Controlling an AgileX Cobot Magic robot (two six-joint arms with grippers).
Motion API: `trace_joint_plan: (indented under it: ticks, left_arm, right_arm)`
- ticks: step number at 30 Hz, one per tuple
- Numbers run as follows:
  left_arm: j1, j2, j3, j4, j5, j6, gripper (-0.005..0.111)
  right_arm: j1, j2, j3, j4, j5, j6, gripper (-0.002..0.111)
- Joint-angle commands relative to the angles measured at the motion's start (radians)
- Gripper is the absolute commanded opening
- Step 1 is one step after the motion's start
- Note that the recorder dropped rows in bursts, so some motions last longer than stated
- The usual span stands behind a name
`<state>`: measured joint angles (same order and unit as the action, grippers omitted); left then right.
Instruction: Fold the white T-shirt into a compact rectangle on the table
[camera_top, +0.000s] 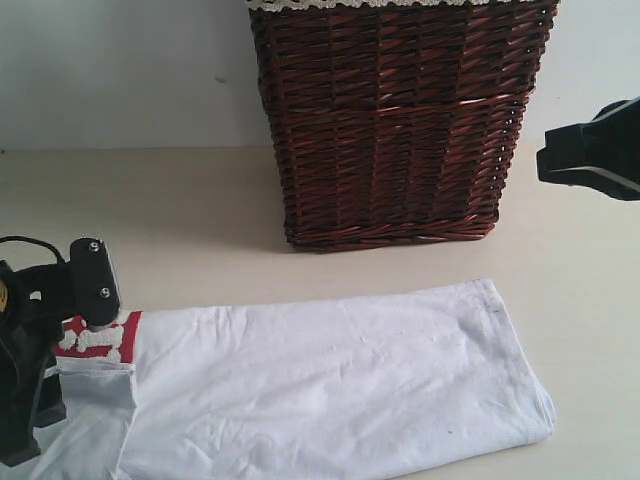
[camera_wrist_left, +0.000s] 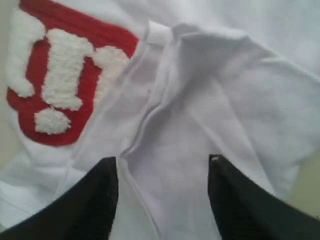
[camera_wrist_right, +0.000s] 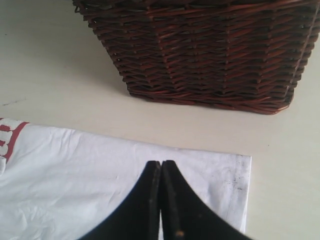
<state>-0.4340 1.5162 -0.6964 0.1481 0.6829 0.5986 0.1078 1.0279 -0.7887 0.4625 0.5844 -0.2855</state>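
Note:
The white T-shirt (camera_top: 330, 385) lies flat on the table (camera_top: 170, 215) as a long folded band, its hem at the right. Its red-outlined fuzzy lettering (camera_top: 95, 338) shows at the left end, and is large in the left wrist view (camera_wrist_left: 60, 75). My left gripper (camera_top: 48, 395) hovers low at that end, open, its jaws standing either side of a sleeve seam (camera_wrist_left: 150, 115) with nothing pinched; gripper midpoint (camera_wrist_left: 164, 162). My right gripper (camera_top: 545, 165) hangs in the air at the right, shut and empty (camera_wrist_right: 161, 164), above the shirt's hem corner (camera_wrist_right: 235, 175).
A dark brown wicker basket (camera_top: 390, 120) with cream lace trim (camera_top: 350, 4) stands behind the shirt at the back centre; it also fills the top of the right wrist view (camera_wrist_right: 200, 50). Bare table lies between basket and shirt. A pale wall rises behind.

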Motion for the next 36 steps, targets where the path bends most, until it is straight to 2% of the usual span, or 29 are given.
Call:
trace_joint_plan:
  ticks: [1,7,14,20,23,27,29,31,33,36]
  left_arm:
    - [0.056,0.016,0.042,0.025,-0.195,-0.014,0.048]
    - [0.108,0.087,0.042,0.128,-0.300,-0.014,0.023]
    - [0.110,0.094,0.042,0.163,-0.470,-0.041,0.022]
    - [0.110,0.049,0.038,0.163,-0.448,-0.129,0.022]
    - [0.123,-0.010,0.002,0.163,-0.397,-0.287,0.022]
    - [0.186,-0.054,-0.054,0.155,-0.215,-0.575,0.022]
    - [0.220,-0.047,-0.063,0.085,-0.135,-0.621,0.022]
    - [0.228,-0.026,-0.063,-0.050,-0.102,-0.512,0.021]
    - [0.211,-0.007,-0.063,-0.216,-0.122,-0.366,0.018]
    - [0.185,0.022,-0.063,-0.467,-0.224,-0.176,0.005]
  right_arm:
    - [-0.003,-0.005,0.005,0.001,0.001,-0.009,0.000]
    - [-0.003,-0.005,0.005,0.001,-0.010,-0.009,0.000]
    - [-0.003,-0.005,0.005,0.001,-0.012,-0.009,0.000]
    - [-0.003,-0.005,0.005,-0.003,-0.013,-0.009,0.000]
    - [-0.003,-0.005,0.005,-0.003,-0.009,-0.009,0.000]
    - [-0.003,-0.005,0.005,-0.003,-0.009,-0.009,0.000]
    - [-0.003,-0.005,0.005,-0.003,-0.009,-0.009,0.000]
    - [-0.003,-0.005,0.005,-0.003,-0.004,-0.009,0.000]
    - [-0.003,-0.005,0.005,-0.003,0.006,-0.009,0.000]
    - [-0.003,-0.005,0.005,-0.003,0.013,-0.009,0.000]
